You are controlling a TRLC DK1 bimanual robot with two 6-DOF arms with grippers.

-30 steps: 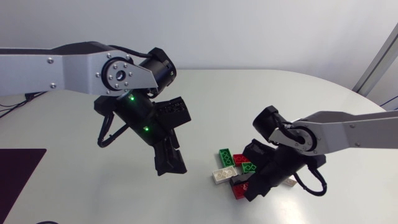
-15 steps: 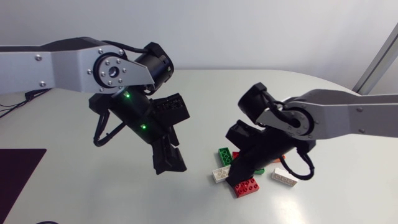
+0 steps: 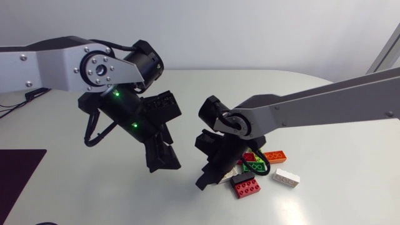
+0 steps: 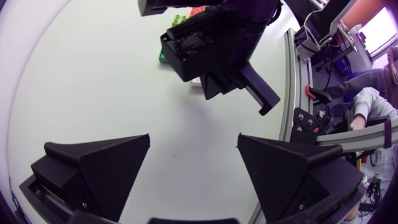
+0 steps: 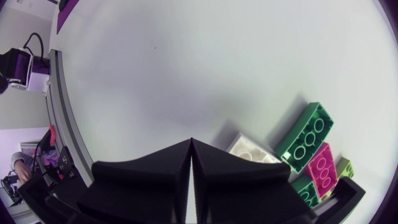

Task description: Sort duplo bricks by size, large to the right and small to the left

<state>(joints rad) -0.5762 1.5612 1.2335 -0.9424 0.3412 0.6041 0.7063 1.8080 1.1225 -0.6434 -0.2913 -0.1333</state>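
Several duplo bricks lie in a loose pile right of the table's middle: a red brick [image 3: 247,187], a white brick [image 3: 286,178], an orange brick [image 3: 275,155] and a green brick [image 3: 254,167]. My right gripper [image 3: 204,182] is low over the pile's left edge, shut with nothing between its fingers. The right wrist view shows the shut right gripper [image 5: 191,149] with a white brick [image 5: 252,152], a long green brick [image 5: 305,137] and a magenta-red brick [image 5: 324,169] just beside it. My left gripper [image 3: 164,162] hangs open and empty above the table left of the pile. The left gripper [image 4: 193,168] looks at the right gripper [image 4: 211,43].
The two grippers hang close together near the table's middle, the left arm's black wrist [image 3: 134,115] higher up. A dark mat [image 3: 19,172] lies at the table's front left. Bare tabletop [image 3: 337,106] stretches behind and right of the pile.
My right arm has swung left across the pile, from its right side to its left edge, uncovering the white and orange bricks. The left arm has drifted slightly left, still open.
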